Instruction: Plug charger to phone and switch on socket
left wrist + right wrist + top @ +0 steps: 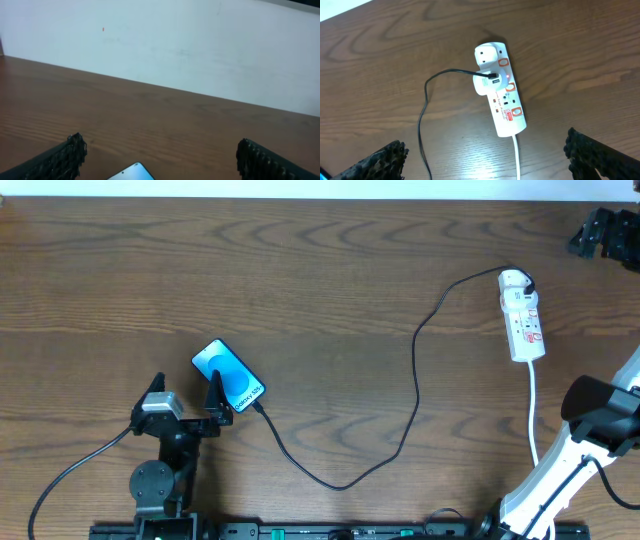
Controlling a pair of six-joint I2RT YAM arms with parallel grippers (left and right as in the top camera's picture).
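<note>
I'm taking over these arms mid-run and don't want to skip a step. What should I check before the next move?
1. Left gripper open and empty: ok.
2. Right gripper open and empty: ok.
3. Charger plug end sits in the socket: ok, shown in the right wrist view.
4. Charger tip seated in the phone: cannot tell. The cable reaches the phone's lower end, but the joint is too small to judge.
5. Socket switched on: cannot tell. The switch position is not readable.
6. Socket ahead of the right gripper with nothing between them: ok.
</note>
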